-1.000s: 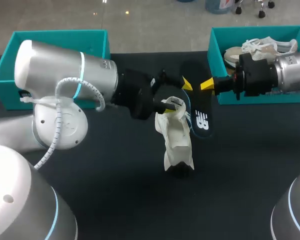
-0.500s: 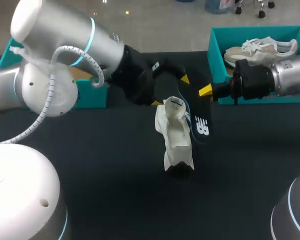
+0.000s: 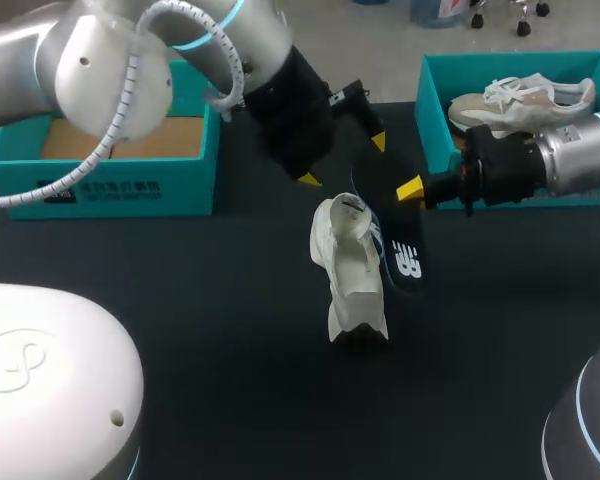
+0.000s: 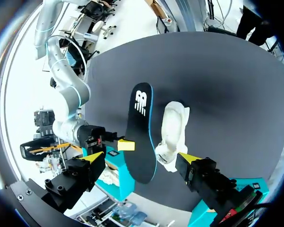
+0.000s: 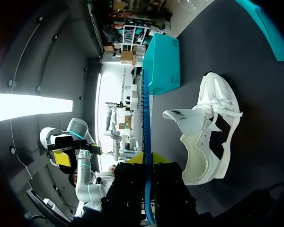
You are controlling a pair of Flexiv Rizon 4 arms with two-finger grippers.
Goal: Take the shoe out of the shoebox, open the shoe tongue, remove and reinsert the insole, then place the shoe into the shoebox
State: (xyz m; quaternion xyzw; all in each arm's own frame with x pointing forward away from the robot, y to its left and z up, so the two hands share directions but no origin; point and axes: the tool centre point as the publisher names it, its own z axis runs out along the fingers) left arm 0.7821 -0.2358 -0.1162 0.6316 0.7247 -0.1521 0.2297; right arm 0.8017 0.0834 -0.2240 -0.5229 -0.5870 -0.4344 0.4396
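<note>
Dark table (image 3: 180,330) carries a teal box (image 3: 110,190) at far left, uncovered now that my left arm has swung up and back. My left pincer (image 3: 342,160) hangs released, fingers spread wide, above and behind the shoe (image 3: 348,275) it was touching a second ago. The white shoe stands where it was, tongue raised. Just beside it is the insole (image 3: 400,255), its edge clenched in my right pincer (image 3: 412,190), which has slid slightly toward my side. Behind that pincer sits a second box (image 3: 432,140) holding another shoe (image 3: 520,95).
</note>
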